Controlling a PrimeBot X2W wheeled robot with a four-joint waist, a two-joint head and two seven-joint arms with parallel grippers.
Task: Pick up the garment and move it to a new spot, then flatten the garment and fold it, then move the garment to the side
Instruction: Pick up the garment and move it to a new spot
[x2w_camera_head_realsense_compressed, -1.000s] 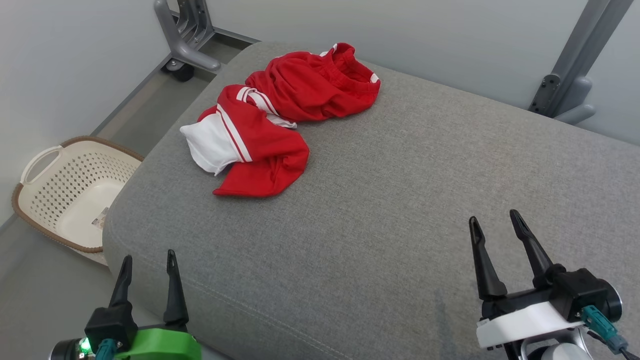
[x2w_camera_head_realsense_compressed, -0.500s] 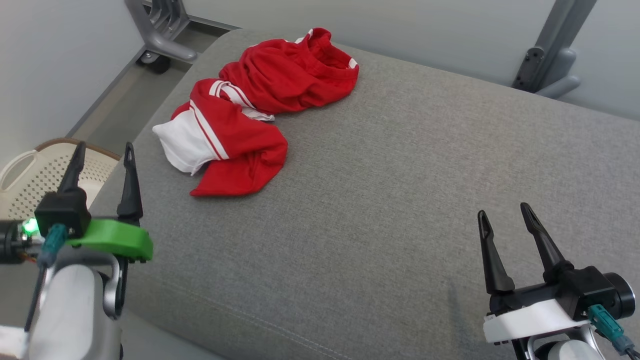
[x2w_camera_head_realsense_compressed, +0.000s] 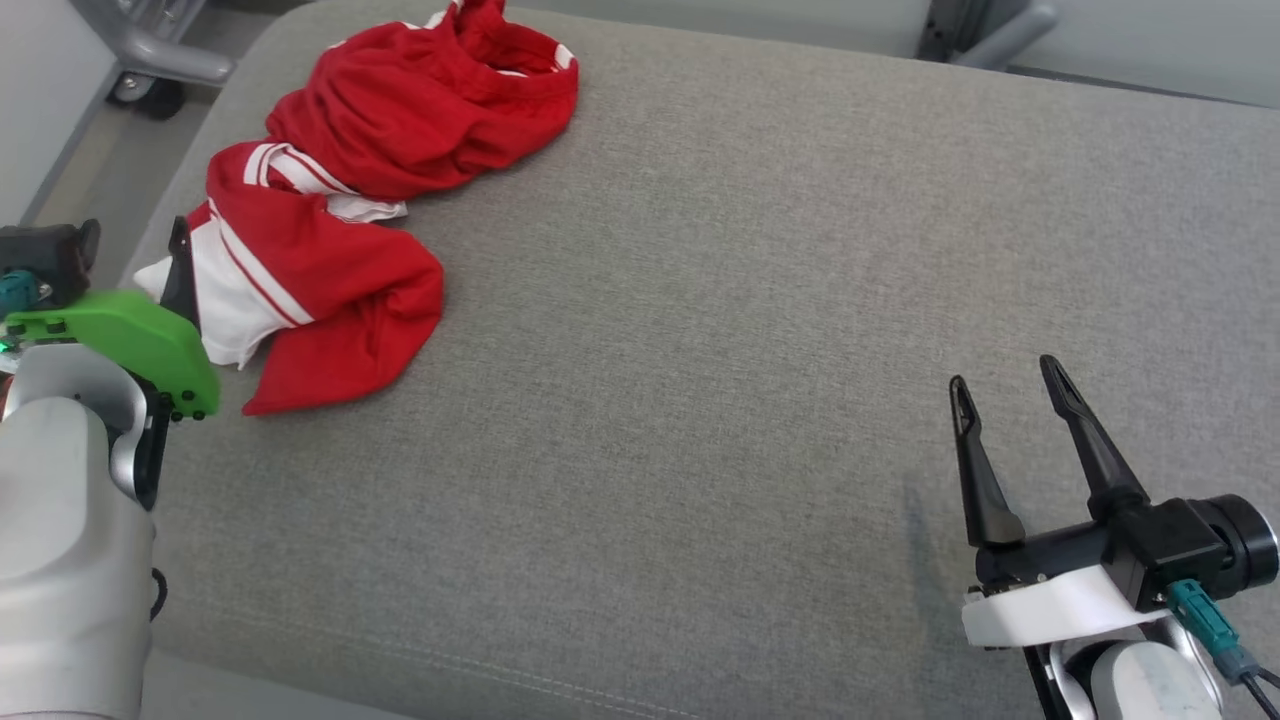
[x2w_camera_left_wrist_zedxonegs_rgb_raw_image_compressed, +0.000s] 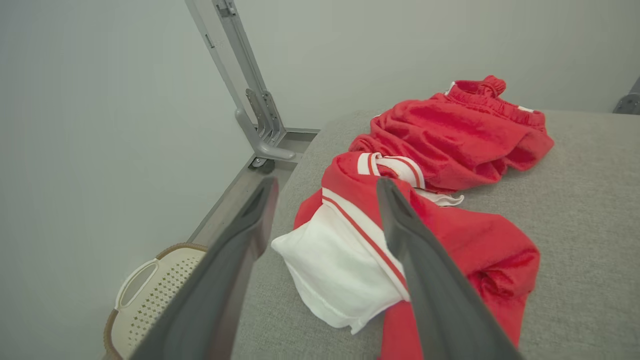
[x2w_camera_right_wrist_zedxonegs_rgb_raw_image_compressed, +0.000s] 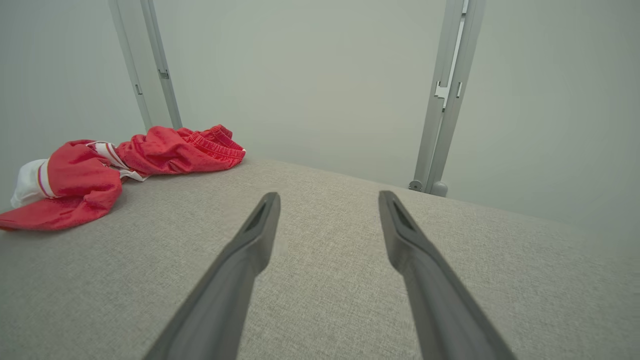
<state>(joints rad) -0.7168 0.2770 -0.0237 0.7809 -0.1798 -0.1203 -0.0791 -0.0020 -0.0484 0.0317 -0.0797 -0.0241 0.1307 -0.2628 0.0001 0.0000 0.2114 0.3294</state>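
Grey cushion (x2w_camera_head_realsense_compressed: 700, 350) bears a red garment (x2w_camera_head_realsense_compressed: 380, 130) — left gripper (x2w_camera_left_wrist_zedxonegs_rgb_raw_image_compressed: 326, 184), right gripper (x2w_camera_head_realsense_compressed: 1004, 374) both spread.

Materials and finishes
Garment (x2w_camera_head_realsense_compressed: 370, 150): soft red-and-white cloth, faint sheen. Surface (x2w_camera_head_realsense_compressed: 750, 300): grey woven upholstery, matt, coarse. Basket (x2w_camera_left_wrist_zedxonegs_rgb_raw_image_compressed: 150, 295): perforated cream plastic, smooth. Right claw (x2w_camera_head_realsense_compressed: 1003, 372): matt dark plastic.

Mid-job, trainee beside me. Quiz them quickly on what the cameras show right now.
1. True or false: the right gripper holds the red-and-white garment.
2. The left gripper is: A) open, by the garment's white part; B) shut on the waistband; C) inside the basket.
3. What does the garment lie on, and is it flattened?
Key: 1 false; 2 A; 3 the grey cushion, crumpled, not flat.
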